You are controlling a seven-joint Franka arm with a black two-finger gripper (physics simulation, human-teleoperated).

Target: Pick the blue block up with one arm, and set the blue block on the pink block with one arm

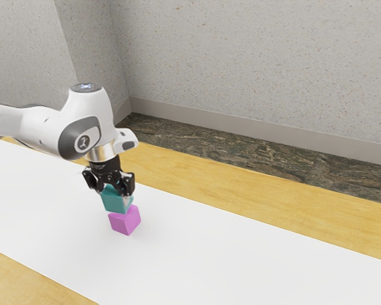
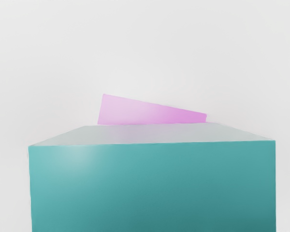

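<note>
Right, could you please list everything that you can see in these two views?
blue block: one, teal-blue, directly over the pink block, resting on it or just above; I cannot tell which
pink block: one, pink, on the white table top, beneath the blue block
table: one, white top with wooden bands along both long sides
floor: dark stone, beyond the table
walls: two, speckled grey, with a pale baseboard
arm: one, white, coming in from the exterior view's left
fingers: two, black, one on each side of the blue block, holding it
</note>
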